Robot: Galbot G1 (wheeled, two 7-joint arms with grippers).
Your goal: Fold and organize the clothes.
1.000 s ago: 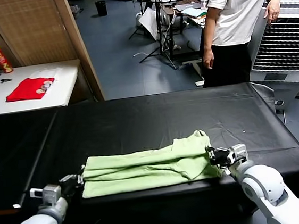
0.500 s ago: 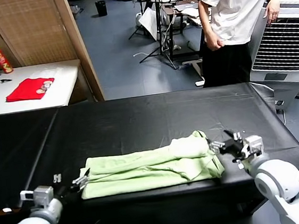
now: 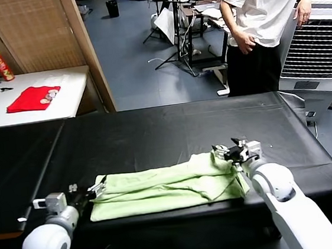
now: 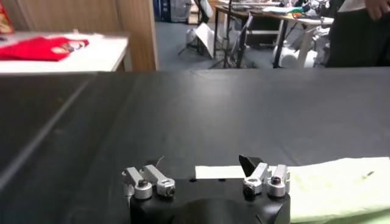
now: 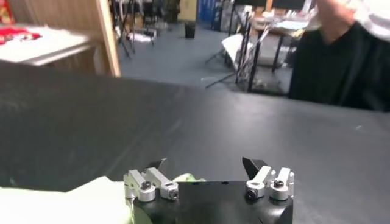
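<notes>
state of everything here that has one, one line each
T-shirt: folded into a long band, lying flat on the black table, held by neither gripper
left gripper: open, at the shirt's left end
right gripper: open, at the shirt's right end, over the far corner
red cloth: folded, on the white side table
can: upright on the side table
</notes>
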